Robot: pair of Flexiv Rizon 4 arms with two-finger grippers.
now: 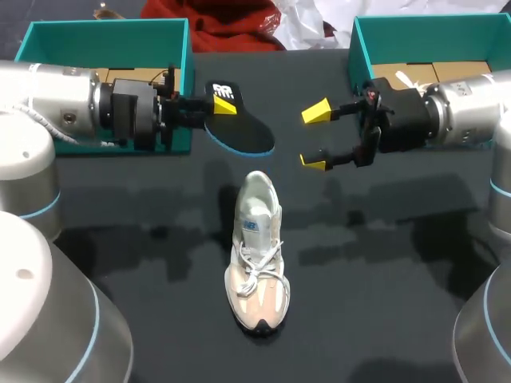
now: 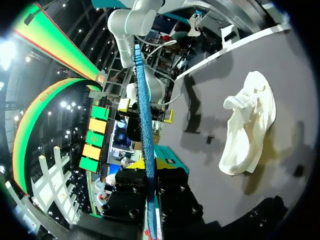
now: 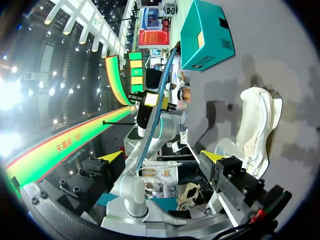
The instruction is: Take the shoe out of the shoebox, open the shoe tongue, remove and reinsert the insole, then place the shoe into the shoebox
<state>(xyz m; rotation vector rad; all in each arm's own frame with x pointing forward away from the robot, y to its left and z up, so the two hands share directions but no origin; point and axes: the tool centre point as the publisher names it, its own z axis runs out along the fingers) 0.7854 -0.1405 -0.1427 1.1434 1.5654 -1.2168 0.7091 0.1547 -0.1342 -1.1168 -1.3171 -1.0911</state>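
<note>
Shoe [image 1: 257, 255] at middle of desk [image 1: 383, 311], toe toward near edge. Left gripper [image 1: 223, 105] pinches insole [image 1: 246, 136] by one end, near far-left. Insole looks thin, light and floppy, so probably best to support its free end. Right gripper [image 1: 314, 137] wide open, empty.

The left arm [image 1: 56, 108] is held level, brought in from the left side, and the left gripper [image 1: 223, 103] is closed on the insole [image 1: 244, 134]. The right arm [image 1: 471, 108] is held level opposite, with the right gripper [image 1: 316, 137] spread wide.
</note>
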